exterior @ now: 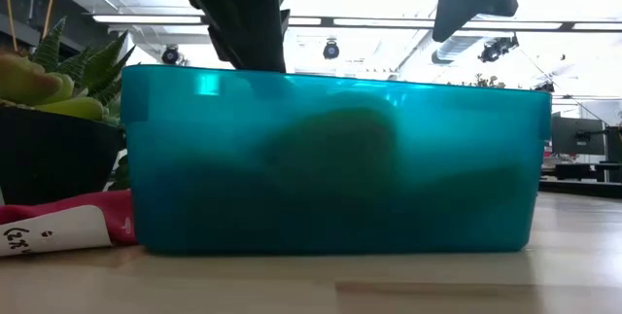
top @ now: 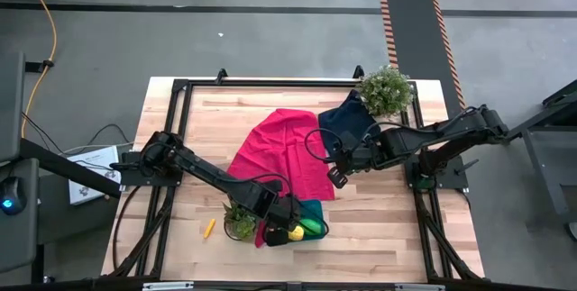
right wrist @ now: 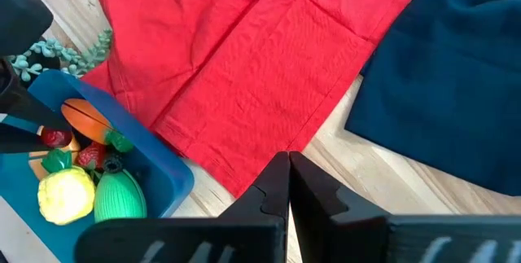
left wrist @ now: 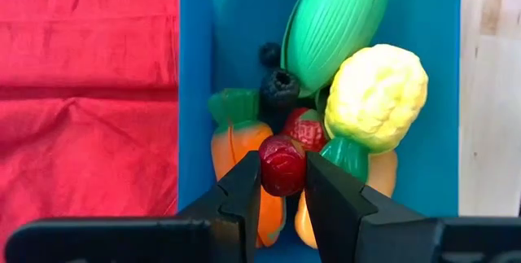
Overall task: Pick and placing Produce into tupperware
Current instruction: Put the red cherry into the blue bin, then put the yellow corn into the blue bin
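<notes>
Over the tupperware (left wrist: 195, 92), a small red piece (left wrist: 282, 165) is being clamped by the left gripper (left wrist: 281, 190) above the carrot (left wrist: 236, 145). Released too high, it could bounce off the piled produce. The right gripper (right wrist: 289, 183) is being kept closed, empty, over the red cloth (right wrist: 269, 59).

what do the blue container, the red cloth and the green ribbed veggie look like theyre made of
Blue container: likely translucent glossy plastic, since dark shapes show through its wall and light glints near the rim.
Red cloth: woven fabric, matte, with creases and fold lines.
Green ribbed veggie: probably molded plastic, smooth with even ridges and a soft sheen.
</notes>
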You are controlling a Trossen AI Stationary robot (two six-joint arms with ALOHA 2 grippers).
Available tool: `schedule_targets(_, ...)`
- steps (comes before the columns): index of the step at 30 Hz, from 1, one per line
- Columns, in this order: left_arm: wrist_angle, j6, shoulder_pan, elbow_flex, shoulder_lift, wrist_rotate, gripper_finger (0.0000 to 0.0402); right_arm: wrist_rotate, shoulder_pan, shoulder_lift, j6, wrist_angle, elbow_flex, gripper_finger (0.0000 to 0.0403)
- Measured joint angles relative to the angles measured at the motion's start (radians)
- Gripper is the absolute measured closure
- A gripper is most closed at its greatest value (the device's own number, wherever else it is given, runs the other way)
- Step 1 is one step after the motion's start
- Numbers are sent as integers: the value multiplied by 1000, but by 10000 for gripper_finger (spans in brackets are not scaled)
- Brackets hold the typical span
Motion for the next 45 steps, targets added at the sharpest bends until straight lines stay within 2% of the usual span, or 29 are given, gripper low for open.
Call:
schedule_targets(11, 23, -16, 2, 0, 30, 1, 320, 0, 0, 0, 0, 0, 0, 401)
schedule_targets(21, 19, -19, 2, 0, 46, 26, 261, 0, 0, 0, -8, 0, 0, 401)
schedule_targets(27, 19, -19, 2, 0, 46, 30, 244, 0, 0, 0, -16, 0, 0, 401)
schedule_targets(34, -22, 11, 2, 9, 40, 58, 255, 0, 0, 0, -26, 0, 0, 401)
schedule_targets(39, -132, 41, 2, 54, 39, 60, 271, 0, 0, 0, -26, 0, 0, 401)
schedule_targets(45, -185, 57, 2, 116, 38, 41, 284, 0, 0, 0, -27, 0, 0, 401)
